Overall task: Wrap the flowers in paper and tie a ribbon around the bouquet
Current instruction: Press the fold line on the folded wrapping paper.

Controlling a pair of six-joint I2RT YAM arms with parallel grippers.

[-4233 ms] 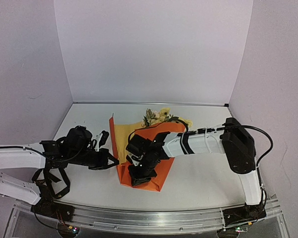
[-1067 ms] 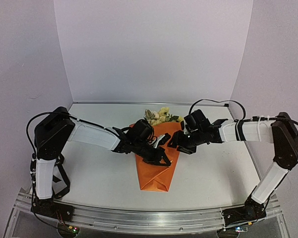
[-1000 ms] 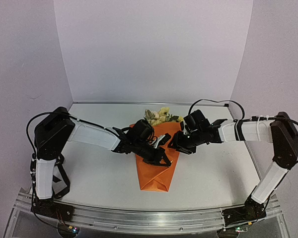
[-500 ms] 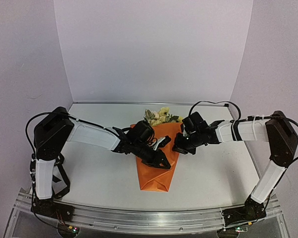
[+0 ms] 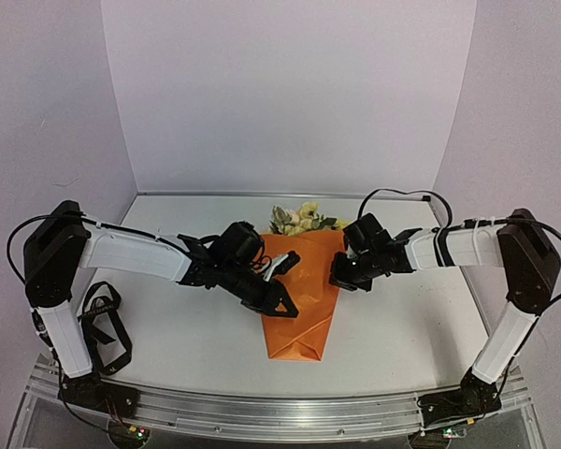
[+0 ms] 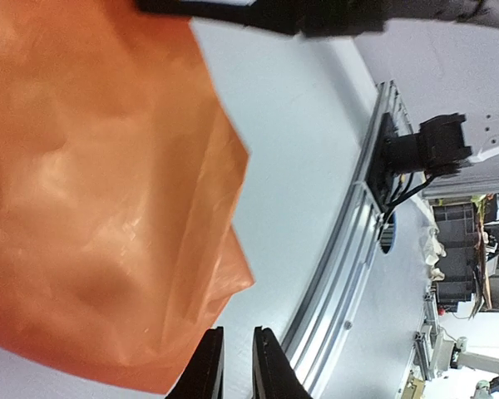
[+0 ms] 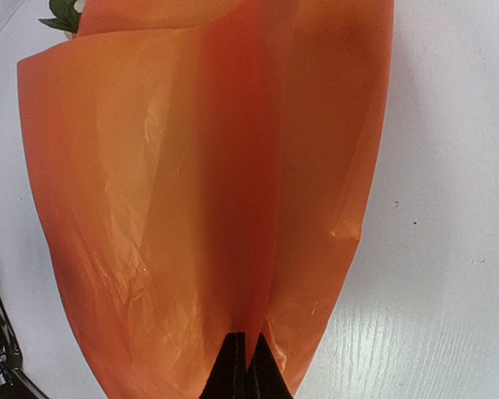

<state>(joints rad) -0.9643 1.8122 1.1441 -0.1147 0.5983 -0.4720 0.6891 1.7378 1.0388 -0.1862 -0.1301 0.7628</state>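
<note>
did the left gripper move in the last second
Yes: the left gripper has slid left across the paper, toward the left wall.

Work enclosure, seen from above and behind: a white table [image 5: 407, 327], faintly wood-grained in the right wrist view; a plain pale lilac back wall [image 5: 290, 94] rising from its far edge, where a thin metal strip [image 5: 280, 195] runs along the joint; a left wall [image 5: 37, 112] and a right wall [image 5: 533, 103] of the same colour, angled outward; a ribbed aluminium rail [image 5: 290, 418] along the near edge; lighting soft and even, shadows faint; beyond the rail, in the left wrist view, a pale grey surface [image 6: 399, 316] and dark clutter too small to identify
</note>
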